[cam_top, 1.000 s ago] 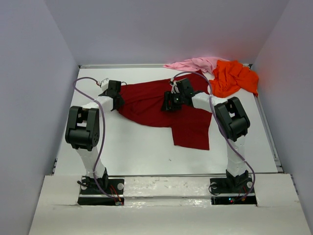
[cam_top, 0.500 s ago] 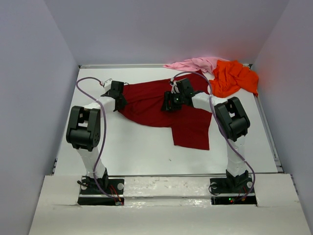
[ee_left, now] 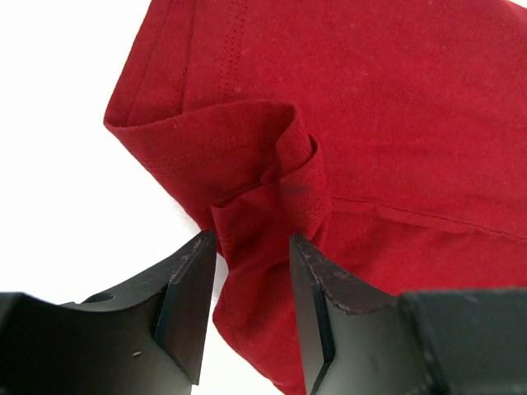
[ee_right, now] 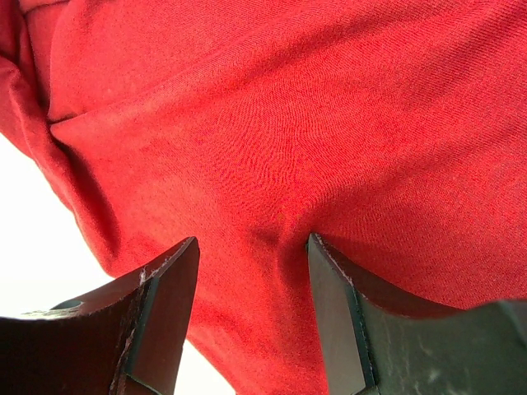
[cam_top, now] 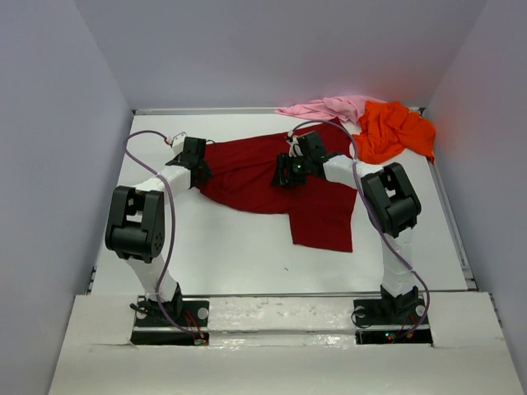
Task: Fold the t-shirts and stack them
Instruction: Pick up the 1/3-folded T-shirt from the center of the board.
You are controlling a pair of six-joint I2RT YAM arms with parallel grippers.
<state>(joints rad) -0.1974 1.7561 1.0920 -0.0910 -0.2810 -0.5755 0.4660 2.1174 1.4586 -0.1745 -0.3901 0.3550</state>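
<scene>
White table: crimson t-shirt fold between left tool fingers, apart; right tool apart, on cloth.

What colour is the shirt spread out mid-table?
Dark red; the t-shirt shows best in the left wrist view.

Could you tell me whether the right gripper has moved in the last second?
No; the right gripper stays equally far from the table's back rail.

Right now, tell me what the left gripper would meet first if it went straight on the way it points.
The bunched edge fold of the dark red t-shirt, lying just ahead between the open fingers of the left gripper; the table probably lies under it.
</scene>
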